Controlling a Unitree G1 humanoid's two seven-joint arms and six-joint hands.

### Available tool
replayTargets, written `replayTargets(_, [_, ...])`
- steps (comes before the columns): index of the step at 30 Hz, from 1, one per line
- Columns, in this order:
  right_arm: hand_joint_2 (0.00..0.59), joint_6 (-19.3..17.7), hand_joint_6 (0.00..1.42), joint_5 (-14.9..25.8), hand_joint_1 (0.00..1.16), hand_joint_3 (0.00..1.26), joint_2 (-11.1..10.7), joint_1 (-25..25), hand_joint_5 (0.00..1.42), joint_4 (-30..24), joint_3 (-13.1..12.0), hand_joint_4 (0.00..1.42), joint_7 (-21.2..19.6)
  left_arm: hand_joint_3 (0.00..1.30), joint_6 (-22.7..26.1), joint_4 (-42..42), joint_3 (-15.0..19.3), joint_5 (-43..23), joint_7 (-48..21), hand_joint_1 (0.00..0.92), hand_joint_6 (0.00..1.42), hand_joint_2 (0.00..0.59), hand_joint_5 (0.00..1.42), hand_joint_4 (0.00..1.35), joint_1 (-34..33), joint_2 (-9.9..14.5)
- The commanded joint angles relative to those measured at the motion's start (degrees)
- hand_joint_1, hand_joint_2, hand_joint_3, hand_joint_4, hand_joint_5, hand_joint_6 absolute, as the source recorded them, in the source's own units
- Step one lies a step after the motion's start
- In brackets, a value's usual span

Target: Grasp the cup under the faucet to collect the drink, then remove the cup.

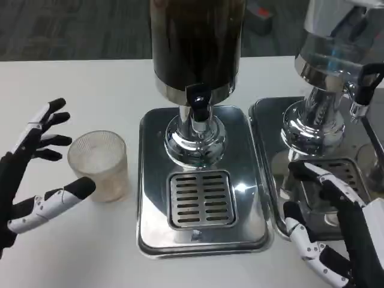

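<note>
A clear ribbed plastic cup (pixel 99 165) stands upright on the white table, left of the dispenser's drip tray (pixel 201 198). It looks empty. The dark drink dispenser (pixel 197 45) rises above the tray, its black-handled faucet (pixel 198 103) over the slotted grate. My left hand (pixel 33 174) is open around the cup's left side, fingers spread behind it and thumb near its lower front, not clearly touching. My right hand (pixel 333 231) is open at the lower right, over the second tray.
A second silver dispenser (pixel 333 72) with its own drip tray (pixel 312 180) stands to the right, close to my right hand. Bare white table (pixel 72 84) lies behind and left of the cup. Dark carpet shows beyond the far table edge.
</note>
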Motion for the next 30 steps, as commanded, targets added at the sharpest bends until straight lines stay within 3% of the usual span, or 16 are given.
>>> replayTargets(1, [0.434, 0.35, 0.32, -0.25, 0.47, 0.30, 0.59, 0.18, 0.22, -0.34, 0.15, 0.31, -0.89, 0.12, 0.78, 3.59, -0.49, 2.27, 1.18, 0.177, 0.48, 0.009, 0.34, 0.17, -1.97, 1.24])
replayTargets(16, [0.426, 0.16, 0.34, 2.43, 0.46, 0.31, -1.02, -0.28, 0.24, 0.71, -1.06, 0.33, 0.54, 0.10, 2.63, 10.47, -4.85, 5.77, 2.70, 0.186, 0.35, 0.017, 0.27, 0.12, -7.04, 1.95])
replayTargets(30, [0.422, 0.14, 0.36, 2.81, 0.45, 0.33, -0.43, 0.99, 0.27, 0.36, -0.77, 0.36, 0.46, 0.08, 5.64, 15.67, -8.45, 5.18, 1.68, 0.212, 0.34, 0.018, 0.26, 0.10, -11.50, 3.44])
